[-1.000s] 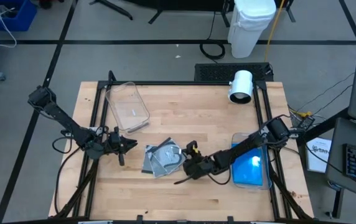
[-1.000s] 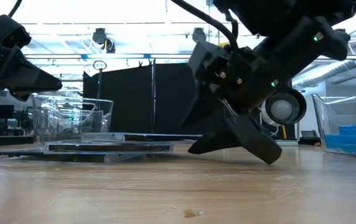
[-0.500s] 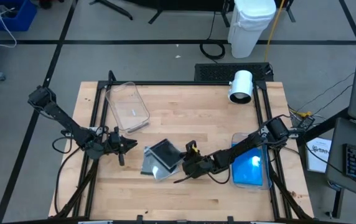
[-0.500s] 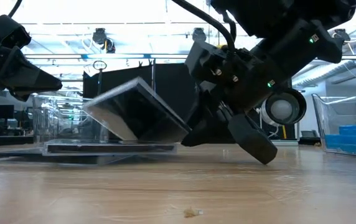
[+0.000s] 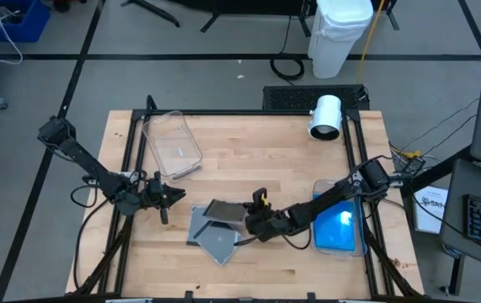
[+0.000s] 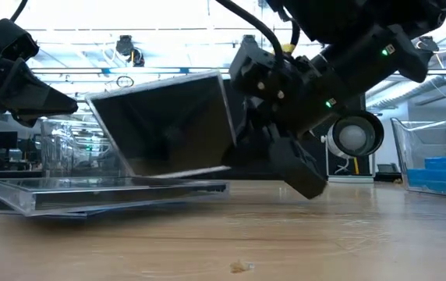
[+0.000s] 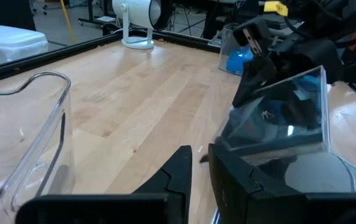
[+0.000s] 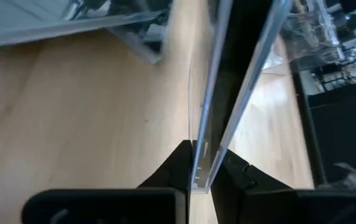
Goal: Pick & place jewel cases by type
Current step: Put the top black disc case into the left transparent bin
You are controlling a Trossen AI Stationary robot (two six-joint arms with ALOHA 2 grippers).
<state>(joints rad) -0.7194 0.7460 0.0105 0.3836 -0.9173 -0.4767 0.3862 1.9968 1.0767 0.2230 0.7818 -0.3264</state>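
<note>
My right gripper [image 5: 247, 219] is shut on a dark jewel case with a clear front [image 5: 222, 210], which stands tilted up steeply in the low view [image 6: 168, 125]. Under and beside it, other grey and clear jewel cases [image 5: 215, 242] lie flat on the table in a loose pile [image 6: 106, 193]. Blue jewel cases [image 5: 339, 229] lie in the clear tub at the right. My left gripper [image 5: 176, 198] waits slightly open and holding nothing, left of the pile, pointing at it [image 7: 200, 165]. My right gripper pinches the case by its edge [image 8: 203, 168] on the side toward the table's right, one finger on each flat face. The fingers come from the right, slanting down. The case is tipped up on edge; I cannot tell whether its lower edge [image 6: 176, 173] touches the pile.
An empty clear tub [image 5: 173, 145] stands at the far left of the table, and the tub holding blue cases [image 5: 360, 240] is at the right edge. A white cylinder-shaped device [image 5: 325, 116] sits at the far right. Bare wood lies between the two tubs.
My right gripper has shut on the top case of the pile and tipped it up. The case lay flat, then rose at its right side, and now stands steeply tilted. The cases below it have stayed flat on the table.
</note>
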